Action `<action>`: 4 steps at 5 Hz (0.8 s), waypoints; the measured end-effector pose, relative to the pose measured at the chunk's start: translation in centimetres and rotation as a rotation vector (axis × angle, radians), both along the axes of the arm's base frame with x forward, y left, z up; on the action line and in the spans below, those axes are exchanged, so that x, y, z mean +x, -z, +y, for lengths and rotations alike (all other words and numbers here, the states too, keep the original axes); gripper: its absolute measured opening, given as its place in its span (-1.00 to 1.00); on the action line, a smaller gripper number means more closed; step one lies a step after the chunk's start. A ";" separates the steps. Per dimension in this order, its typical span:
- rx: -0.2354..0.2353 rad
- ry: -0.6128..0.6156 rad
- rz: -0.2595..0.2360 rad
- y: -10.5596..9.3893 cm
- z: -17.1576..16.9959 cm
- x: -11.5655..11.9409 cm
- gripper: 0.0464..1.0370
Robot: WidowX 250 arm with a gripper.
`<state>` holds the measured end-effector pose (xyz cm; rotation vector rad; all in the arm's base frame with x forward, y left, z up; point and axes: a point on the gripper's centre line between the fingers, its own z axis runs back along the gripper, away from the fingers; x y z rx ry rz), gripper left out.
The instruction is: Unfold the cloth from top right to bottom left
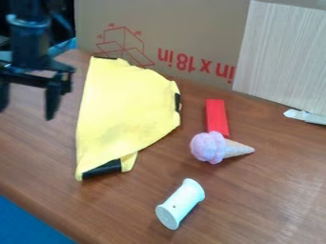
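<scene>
"Cloth of folded yellow fabric point(127, 107) with black patches: where is it from your end effector?"

"Just to the right on my screen. The black two-finger end effector point(26, 114) is at the left edge, spread wide, nothing between its fingers. The cloth's long axis runs from the near side away toward the back, straight edge facing the end effector, bulging edge opposite."

"So the top right layer is across the cloth from you?"

"Yes. I judge I'd have to cross over it, pinch that far rounded edge, then draw back toward bottom left. A deep pinch could drag every layer."

"And around it?"

"Brown wooden counter point(274, 190) underneath. Nearest, a white plastic spool point(181, 204) on its side; farther off, a pink toy ice-cream cone point(210, 147) touching or nearly touching a flat red block point(216, 116). Behind stand a brown cardboard box point(197, 28) and a pale wood-grain panel point(280, 52)."
</scene>
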<state>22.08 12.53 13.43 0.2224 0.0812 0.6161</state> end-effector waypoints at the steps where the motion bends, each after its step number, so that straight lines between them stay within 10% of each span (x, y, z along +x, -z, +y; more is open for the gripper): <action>1: -0.006 -0.050 -0.077 0.5 -1.4 2.9 0.92; 4: 0.127 -0.147 -0.126 1.9 -5.3 10.1 0.92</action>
